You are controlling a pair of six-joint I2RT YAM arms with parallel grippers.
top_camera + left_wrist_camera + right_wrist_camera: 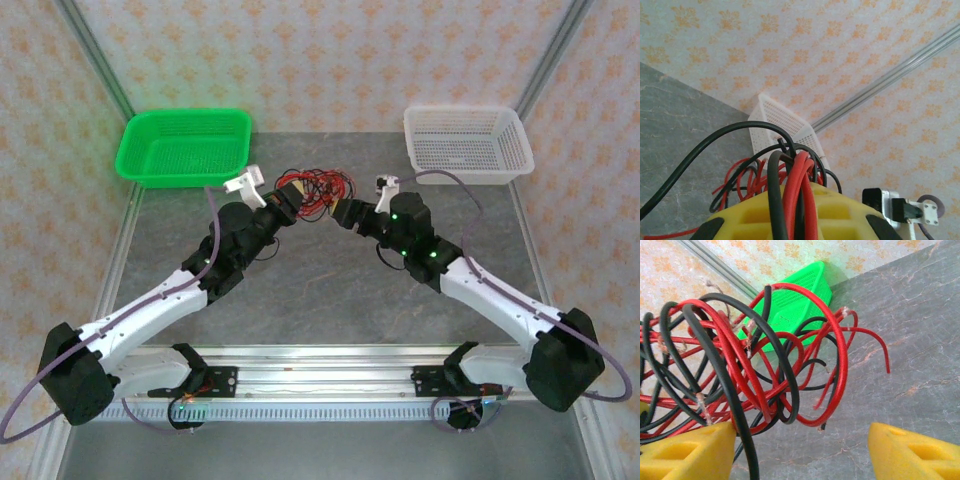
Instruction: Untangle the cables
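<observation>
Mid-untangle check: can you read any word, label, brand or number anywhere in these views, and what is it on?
None can be read.
The green basket has a faint moulded mark on its base in the right wrist view, but it is too blurred to read.
The cables, white basket and patterned walls carry no lettering.

Cables (318,187) are showing two colours: red wires (841,365) and black wires (726,375), each plain along its length. Table (330,300) is reading grey, marbled with paler veins. Walls (320,50) are carrying a pale ground with a repeating orange floral motif. Green basket (185,145) is glowing bright; white basket (467,140) is showing a fine mesh. Right gripper fingers (685,455) are showing yellow. Arms (150,310) are wearing white and black, trailing purple hoses (447,174).
</observation>
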